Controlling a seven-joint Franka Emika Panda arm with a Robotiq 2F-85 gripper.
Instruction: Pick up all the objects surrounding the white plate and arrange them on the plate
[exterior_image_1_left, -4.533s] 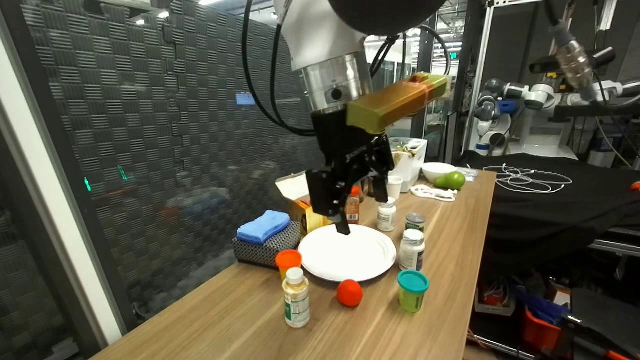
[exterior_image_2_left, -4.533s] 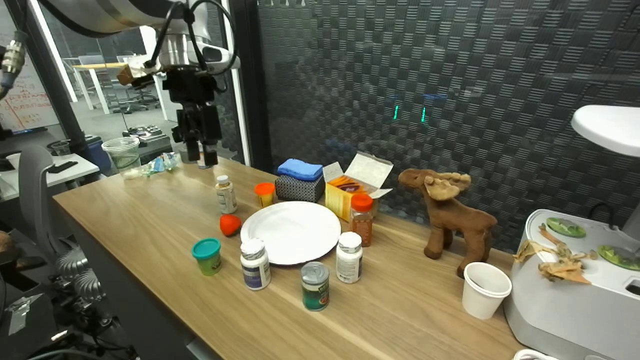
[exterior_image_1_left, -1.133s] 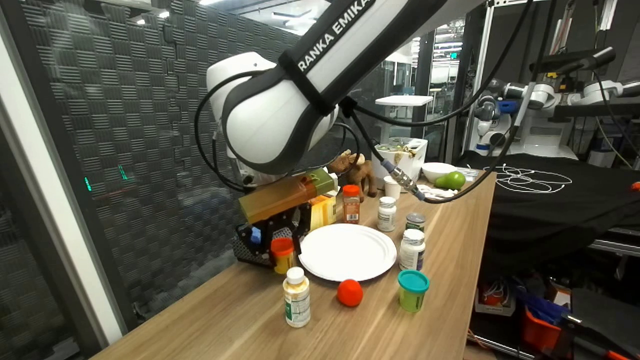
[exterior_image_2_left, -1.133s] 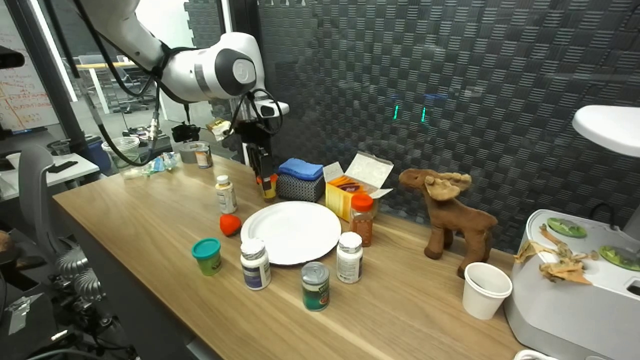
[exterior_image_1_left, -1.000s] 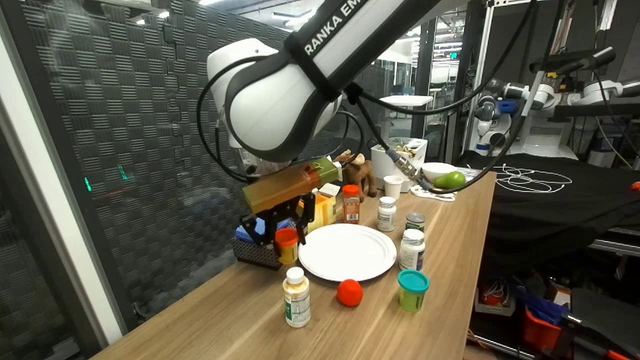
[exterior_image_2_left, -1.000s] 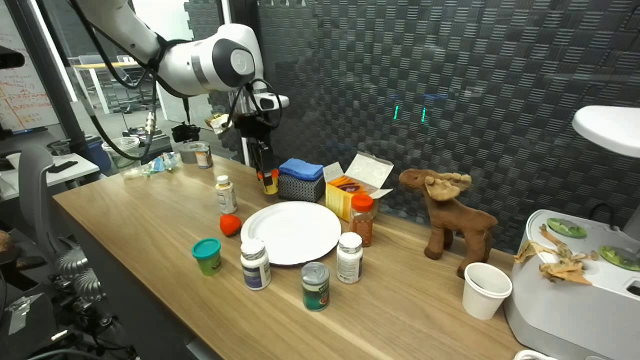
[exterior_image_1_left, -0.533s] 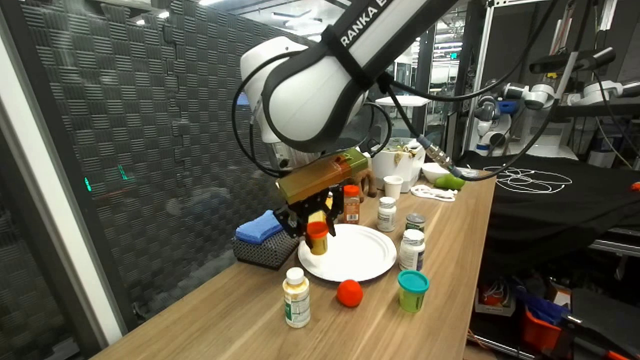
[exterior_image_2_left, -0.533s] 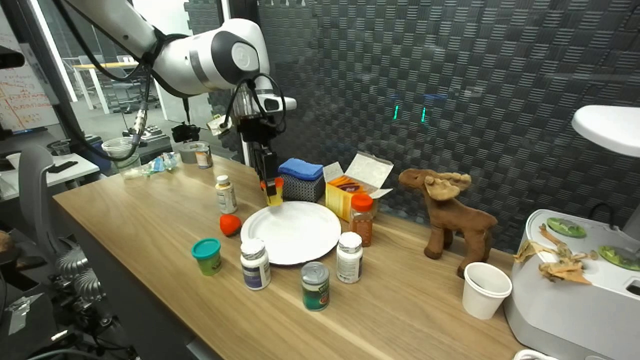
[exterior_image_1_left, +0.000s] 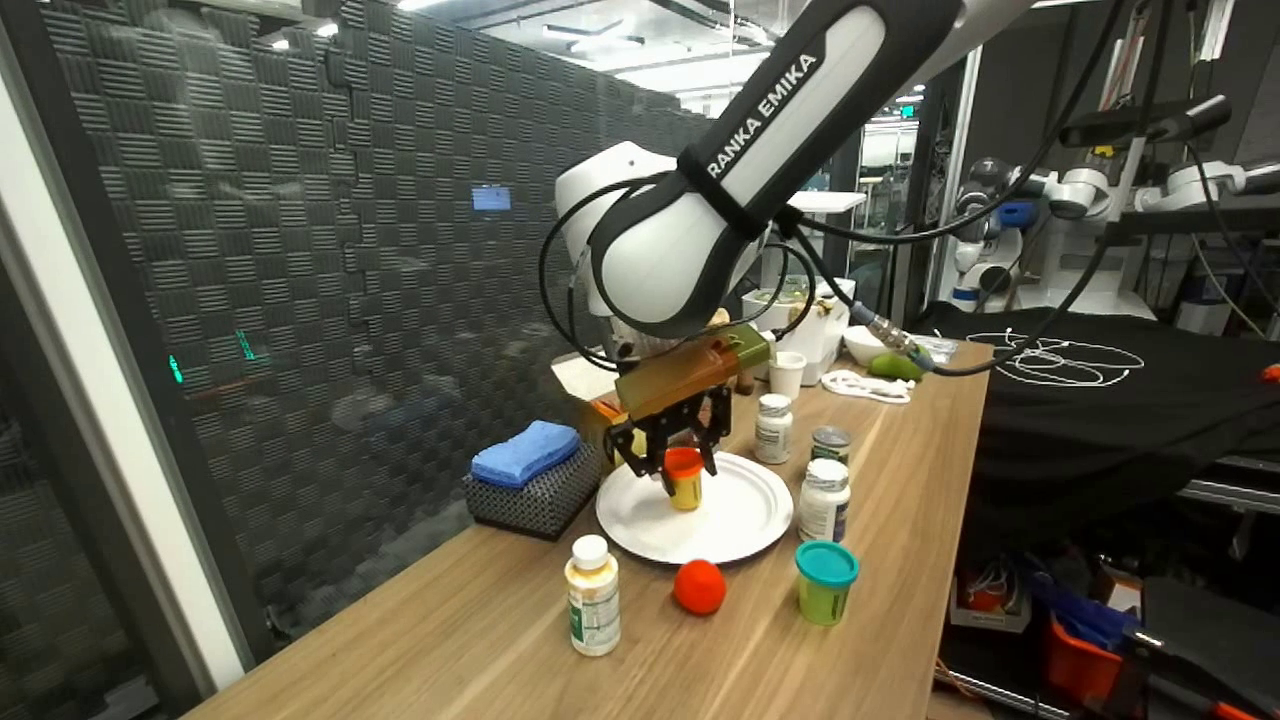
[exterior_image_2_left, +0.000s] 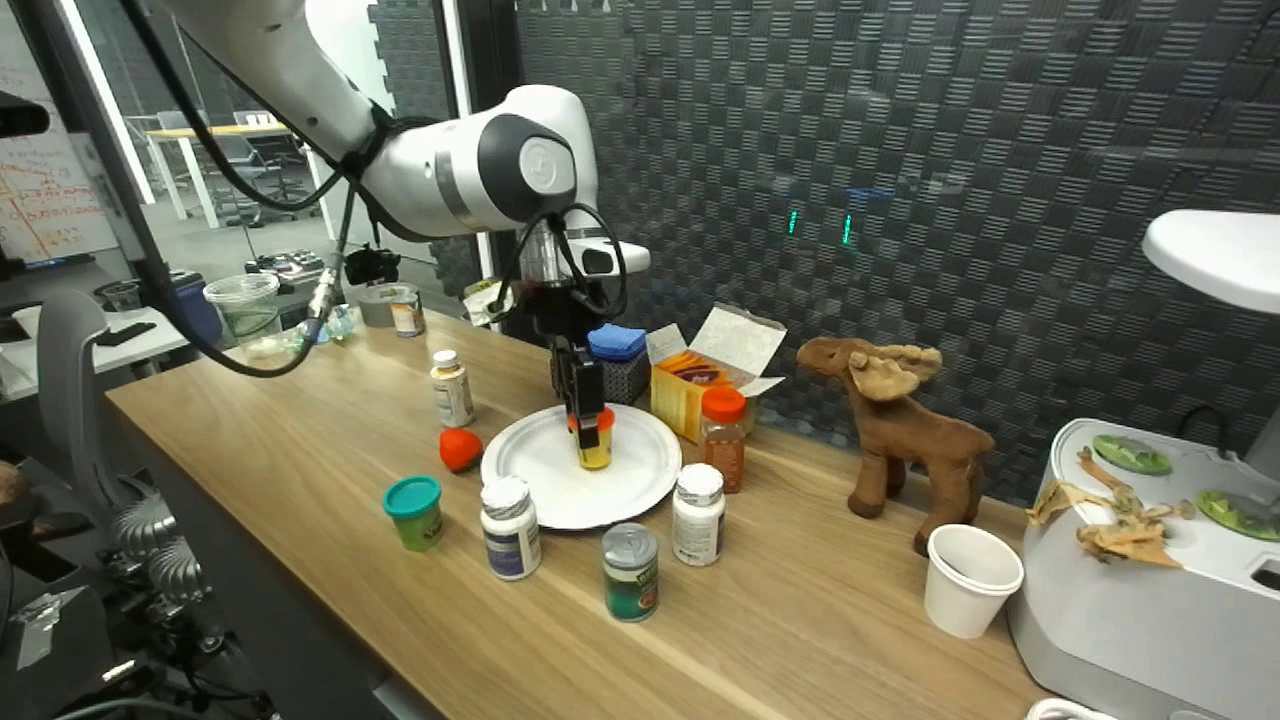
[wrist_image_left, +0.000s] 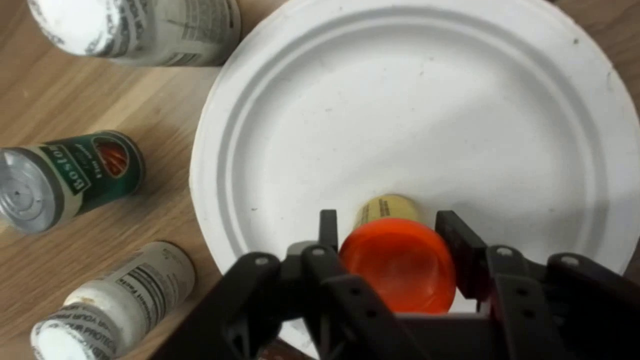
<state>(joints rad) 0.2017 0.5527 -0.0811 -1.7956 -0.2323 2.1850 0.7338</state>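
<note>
We are watching black fingers (wrist_image_left: 465, 255) pinching an orange-lidded yellow tub (exterior_image_1_left: 684, 482), near upright, over the white plate (wrist_image_left: 410, 130), which is lying toward the edge of the tabletop (exterior_image_2_left: 320, 430) that is running along a dark textured wall (exterior_image_2_left: 900, 180). The fingers are pressing from opposite sides, across the lid and upper body; whether the tub's base is touching the plate, we are unable to tell. We are judging the tub light, with a stiff, smooth plastic shell that is unlikely to be breaking but could be slipping or, held by the lid alone, popping open; we are favoring a hold across the body just under the rim, with modest pressure, and a level landing before any release. Around the plate, more pieces are waiting on the tabletop, so we are calling this an early stage: three white pill bottles (exterior_image_2_left: 511, 535), a green-labeled can (exterior_image_2_left: 631, 575), an orange-capped spice jar (exterior_image_2_left: 723, 445), a red ball-like item (exterior_image_1_left: 699, 587) and, out toward the tabletop's open long edge, a teal-lidded green tub (exterior_image_1_left: 827, 582). We are expecting the can to be the heaviest and hardest, best taken around its middle; the teal-lidded green tub is probably matching the first in weight and feel.
</note>
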